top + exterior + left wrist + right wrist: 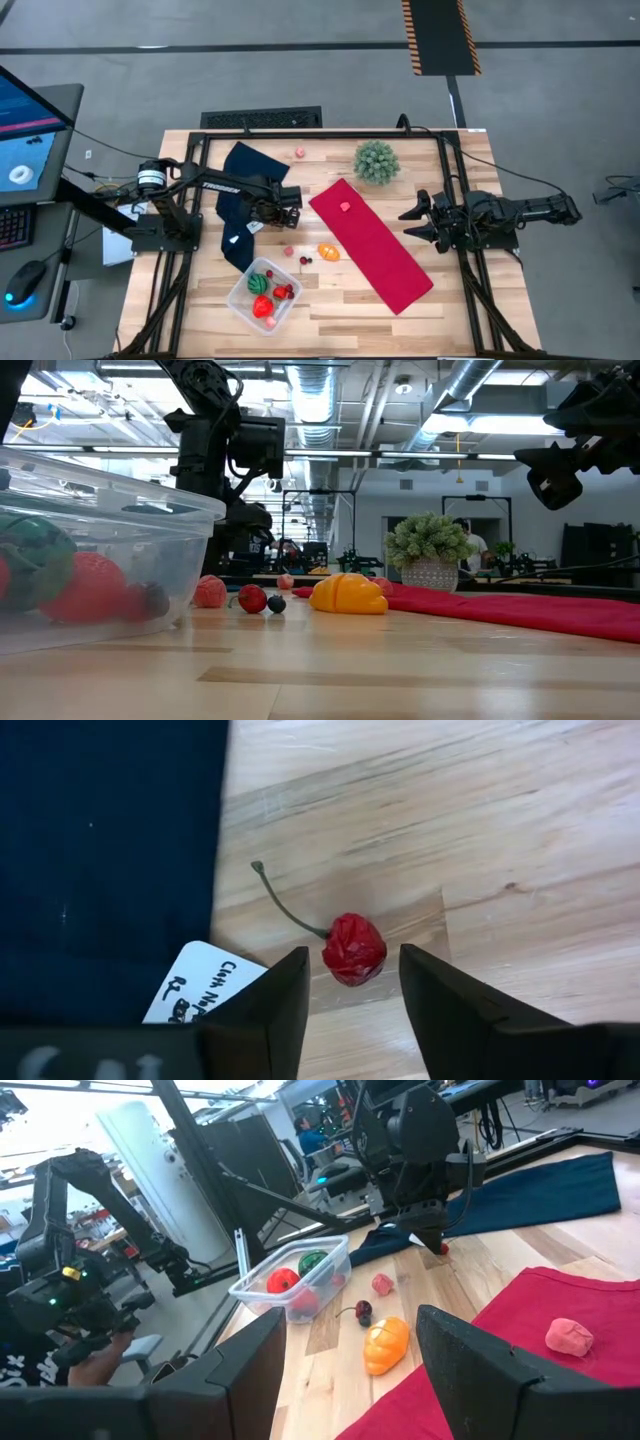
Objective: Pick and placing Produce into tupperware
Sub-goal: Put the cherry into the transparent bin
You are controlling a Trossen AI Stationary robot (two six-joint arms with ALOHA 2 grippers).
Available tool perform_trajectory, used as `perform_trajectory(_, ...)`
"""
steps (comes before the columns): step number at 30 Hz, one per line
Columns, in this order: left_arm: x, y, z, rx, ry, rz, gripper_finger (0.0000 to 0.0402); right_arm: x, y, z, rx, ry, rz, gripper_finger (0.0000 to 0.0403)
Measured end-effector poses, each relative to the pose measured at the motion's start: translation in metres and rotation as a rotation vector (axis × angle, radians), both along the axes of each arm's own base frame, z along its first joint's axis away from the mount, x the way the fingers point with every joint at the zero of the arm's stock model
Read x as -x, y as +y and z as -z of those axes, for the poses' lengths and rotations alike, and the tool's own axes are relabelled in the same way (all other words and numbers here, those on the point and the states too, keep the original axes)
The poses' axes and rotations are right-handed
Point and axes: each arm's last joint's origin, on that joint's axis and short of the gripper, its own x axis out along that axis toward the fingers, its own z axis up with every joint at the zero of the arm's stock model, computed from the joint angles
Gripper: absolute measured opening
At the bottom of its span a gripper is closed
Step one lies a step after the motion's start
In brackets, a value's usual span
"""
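A small red cherry (pixel 352 948) with a thin stem lies on the wooden table beside the dark blue cloth (pixel 100 870). My left gripper (pixel 353 962) points straight down over it, open. One finger stands on either side of the cherry, with a narrow gap to each. The right wrist view shows the same cherry (pixel 441 1249) under that gripper. The clear tupperware (pixel 241 299) stands at the near left and holds red and green produce. My right gripper (pixel 412 222) waits open and level at the table's right side.
An orange piece (pixel 328 252), a pink piece (pixel 289 251) and dark berries (pixel 305 260) lie between the tupperware and the red cloth (pixel 385 260). A pink piece (pixel 345 207) sits on that cloth, and another (pixel 299 152) lies at the far edge. A spiky green plant ball (pixel 376 160) stands far right.
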Motion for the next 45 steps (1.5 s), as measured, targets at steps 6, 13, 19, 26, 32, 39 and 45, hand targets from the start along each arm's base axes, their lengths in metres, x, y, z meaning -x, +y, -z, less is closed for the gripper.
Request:
perform_trajectory(6, 0.000, 0.000, 0.000, -0.001, 0.000, 0.013, 0.0114, 0.000, 0.000, 0.000, 0.000, 0.000, 0.000, 0.0249)
perform_trajectory(13, 0.000, 0.000, 0.000, -0.010, 0.002, 0.016, 0.0092, 0.000, 0.000, 0.000, 0.000, 0.000, 0.000, 0.0249)
perform_trajectory(19, 0.000, 0.000, -0.001, -0.026, 0.001, 0.026, 0.0083, 0.000, 0.000, 0.000, 0.000, 0.000, 0.000, 0.0249)
perform_trajectory(26, 0.003, -0.009, -0.019, -0.093, -0.057, 0.048, 0.0082, 0.000, 0.000, 0.000, 0.000, 0.000, 0.000, 0.0249)
perform_trajectory(32, 0.011, -0.032, -0.040, -0.102, -0.105, 0.046, 0.0082, 0.000, 0.000, 0.000, 0.000, 0.000, 0.000, 0.0249)
perform_trajectory(39, 0.023, -0.076, -0.054, -0.155, -0.131, 0.073, 0.0082, 0.000, 0.000, 0.000, 0.000, 0.000, 0.000, 0.0249)
perform_trajectory(45, 0.031, -0.119, -0.061, -0.153, -0.181, 0.107, 0.0082, 0.000, 0.000, 0.000, 0.000, 0.000, 0.000, 0.0249)
